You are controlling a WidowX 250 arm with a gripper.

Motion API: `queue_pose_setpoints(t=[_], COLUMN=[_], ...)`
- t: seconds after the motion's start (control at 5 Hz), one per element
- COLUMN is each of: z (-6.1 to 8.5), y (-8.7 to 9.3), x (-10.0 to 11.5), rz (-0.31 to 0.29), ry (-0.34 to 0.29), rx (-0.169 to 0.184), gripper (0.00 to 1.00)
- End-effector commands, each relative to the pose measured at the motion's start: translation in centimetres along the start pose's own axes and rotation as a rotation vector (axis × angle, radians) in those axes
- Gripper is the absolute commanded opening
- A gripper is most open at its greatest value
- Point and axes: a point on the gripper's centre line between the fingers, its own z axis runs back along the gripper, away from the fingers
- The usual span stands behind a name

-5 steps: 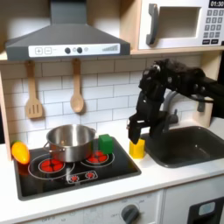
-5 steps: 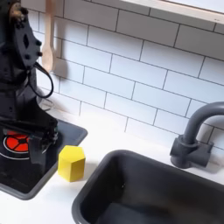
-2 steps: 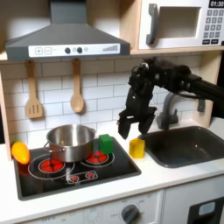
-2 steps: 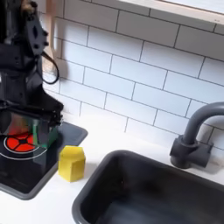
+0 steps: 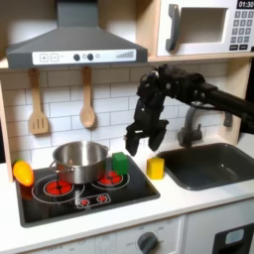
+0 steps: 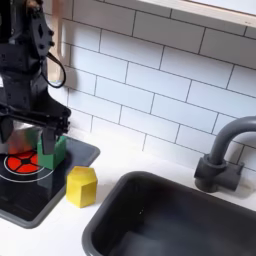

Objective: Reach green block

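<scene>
First exterior view: gripper (image 5: 141, 140) spread wide, empty, hovering above green block (image 5: 120, 163) on stove (image 5: 129, 191) beside pot (image 5: 80, 159) — probably light, rigid, slick plastic — best pinched across flat opposite sides.

In the first exterior view, the stove (image 5: 84, 203) sat on the tabletop (image 5: 189, 198) at the first exterior view's left, with the sink (image 5: 213, 164) to its right. The pot (image 5: 80, 160) stood on the stove, the block (image 5: 120, 163) just right of it. Another block (image 5: 156, 167) stood on the tabletop between stove and sink. The claw (image 5: 145, 141) hung above and between the two blocks. A toy piece (image 5: 23, 174) lay at the stove's left edge.
</scene>
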Motion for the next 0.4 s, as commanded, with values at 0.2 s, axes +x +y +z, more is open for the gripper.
queue_pose_setpoints(t=[0.2], z=[-1.0], y=[1.6], x=[2.8], rz=[-0.008], ry=[-0.016], rx=[0.010], gripper=[1.00])
